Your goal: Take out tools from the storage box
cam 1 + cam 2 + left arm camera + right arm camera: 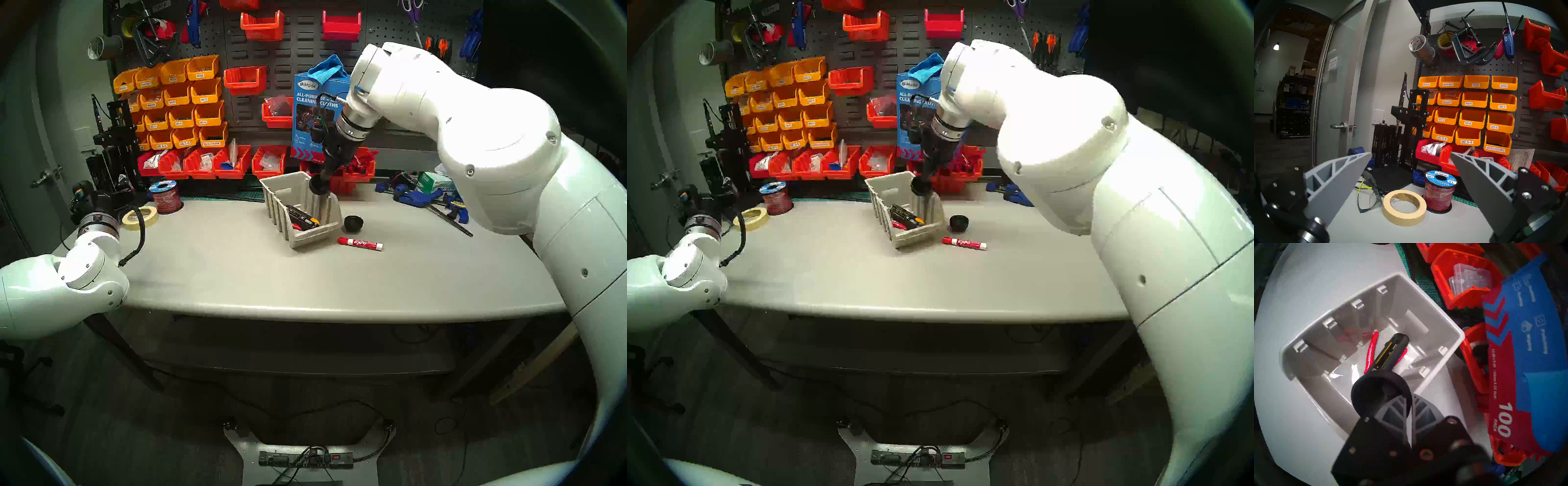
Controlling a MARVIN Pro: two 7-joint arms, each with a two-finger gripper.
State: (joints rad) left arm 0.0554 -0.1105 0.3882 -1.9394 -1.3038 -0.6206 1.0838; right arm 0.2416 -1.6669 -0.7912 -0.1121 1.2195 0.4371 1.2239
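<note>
Cup (1379,392) pinched in right claw (1409,404) above bin (271,197) rim; left claw (1410,169) wide.

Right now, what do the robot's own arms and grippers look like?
Both arms are glossy white, thick and rounded, with small dark screw holes and a silver ring before a black wrist. A black cable loops beside the left arm; the right arm has a thin cable at its wrist. The left gripper and right gripper each have black mounts and two grey, ribbed, tapering fingers.
</note>
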